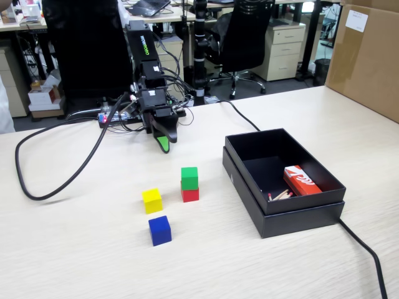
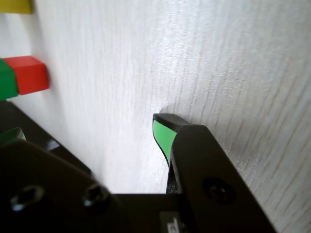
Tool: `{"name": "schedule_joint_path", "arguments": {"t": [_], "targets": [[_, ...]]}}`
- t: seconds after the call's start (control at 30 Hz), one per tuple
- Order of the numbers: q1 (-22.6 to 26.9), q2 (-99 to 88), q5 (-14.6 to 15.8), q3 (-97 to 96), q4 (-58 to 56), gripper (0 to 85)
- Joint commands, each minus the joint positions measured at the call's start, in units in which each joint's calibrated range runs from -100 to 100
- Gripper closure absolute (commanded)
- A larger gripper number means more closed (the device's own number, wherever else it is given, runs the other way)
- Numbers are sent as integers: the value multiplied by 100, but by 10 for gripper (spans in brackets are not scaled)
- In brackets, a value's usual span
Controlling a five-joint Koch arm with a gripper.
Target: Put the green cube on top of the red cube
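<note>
Fixed view shows the green cube [image 1: 189, 177] stacked on the red cube [image 1: 190, 194]; gripper [image 1: 163, 144] state unclear.

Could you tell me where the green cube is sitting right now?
In the fixed view the green cube rests on top of the red cube, near the table's middle, right of the yellow cube and left of the black box.
</note>
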Motion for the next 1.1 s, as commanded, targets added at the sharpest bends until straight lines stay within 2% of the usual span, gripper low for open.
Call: {"name": "schedule_joint_path", "arguments": {"t": [0.0, 0.2, 0.43, 1.07], "targets": [[-5, -91, -5, -282, 427, 335], [-15, -91, 73, -962, 694, 341], [-181, -91, 112, -944, 694, 359], [-171, -91, 112, -944, 694, 358]]}}
